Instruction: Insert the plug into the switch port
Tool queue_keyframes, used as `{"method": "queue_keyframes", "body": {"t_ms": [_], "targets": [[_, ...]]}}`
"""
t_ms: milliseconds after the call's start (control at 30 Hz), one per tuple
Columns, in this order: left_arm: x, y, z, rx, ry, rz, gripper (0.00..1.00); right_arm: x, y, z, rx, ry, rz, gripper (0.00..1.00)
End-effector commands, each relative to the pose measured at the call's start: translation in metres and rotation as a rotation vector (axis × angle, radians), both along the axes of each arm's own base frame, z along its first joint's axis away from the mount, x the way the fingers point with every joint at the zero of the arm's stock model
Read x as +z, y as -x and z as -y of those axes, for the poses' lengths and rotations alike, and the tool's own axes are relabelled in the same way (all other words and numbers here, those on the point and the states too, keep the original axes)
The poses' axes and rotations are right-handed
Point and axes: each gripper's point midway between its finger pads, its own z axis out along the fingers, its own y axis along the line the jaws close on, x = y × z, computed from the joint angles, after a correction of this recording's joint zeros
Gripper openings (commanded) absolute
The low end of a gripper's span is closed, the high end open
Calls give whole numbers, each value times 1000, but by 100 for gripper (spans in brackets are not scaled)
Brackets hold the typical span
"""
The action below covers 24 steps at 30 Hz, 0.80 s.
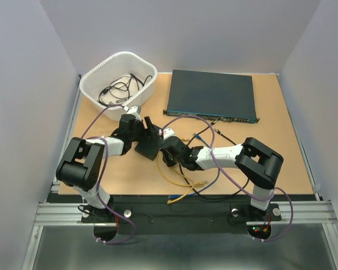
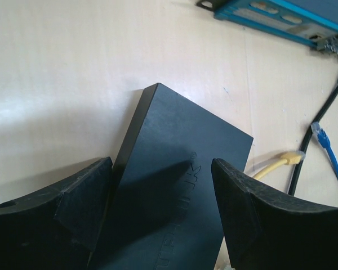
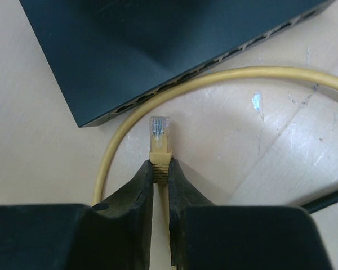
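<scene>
The small flat black box [image 2: 180, 185] lies on the table between my left gripper's [image 2: 162, 169] wide-apart fingers. The jaws stand open, one close to each long side; whether they touch it I cannot tell. In the top view the box [image 1: 148, 147] sits mid-table between both grippers. My right gripper [image 3: 160, 166] is shut on the yellow plug [image 3: 159, 132], its clear tip sticking out forward. The tip points at the box's edge with its row of sockets, the switch port [image 3: 124, 106] among them, a short gap away. The plug's yellow cable [image 3: 214, 76] loops between tip and box.
A large dark unit [image 1: 211, 94] with a blue front lies at the back right. A white basket [image 1: 93, 76] with black cords stands at the back left. Loose cables lie right of the box: a blue plug [image 2: 322, 135], a black lead [image 2: 312, 140] and another yellow plug [image 2: 287, 159].
</scene>
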Motion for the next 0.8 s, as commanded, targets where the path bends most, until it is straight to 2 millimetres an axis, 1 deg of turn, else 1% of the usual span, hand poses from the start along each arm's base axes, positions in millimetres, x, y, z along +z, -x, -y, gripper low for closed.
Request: {"method": "queue_keyframes", "body": {"t_ms": [0, 133, 267, 300, 333, 400, 433, 500, 567, 600, 700, 733, 767], "targets": [[14, -5, 15, -19, 11, 38, 81, 24, 4, 2, -1, -43, 5, 0], [11, -5, 14, -5, 14, 27, 81, 42, 6, 2, 6, -57, 13, 0], [9, 4, 18, 6, 45, -4, 79, 64, 5, 1, 11, -93, 35, 0], [9, 9, 25, 10, 58, -14, 79, 75, 6, 2, 8, -115, 47, 1], [9, 13, 30, 10, 65, -21, 79, 74, 9, 6, 8, -104, 35, 1], [8, 24, 41, 1, 85, -31, 79, 88, 12, 12, 1, -133, 49, 1], [7, 34, 55, -16, 114, -45, 79, 92, 12, 14, -8, -144, 55, 0], [10, 42, 73, -48, 150, -44, 79, 101, 15, 20, -19, -165, 65, 0], [10, 50, 88, -80, 166, -56, 79, 104, 17, 24, -26, -173, 65, 0], [12, 49, 89, -78, 166, -51, 79, 105, 19, 25, -24, -181, 61, 1], [13, 40, 84, -53, 128, -31, 79, 102, 28, 26, -14, -203, 23, 1], [14, 37, 80, -34, 107, -28, 79, 98, 35, 25, -6, -217, -11, 0], [14, 33, 73, -21, 98, -25, 79, 89, 42, 23, 6, -216, -29, 0]]}}
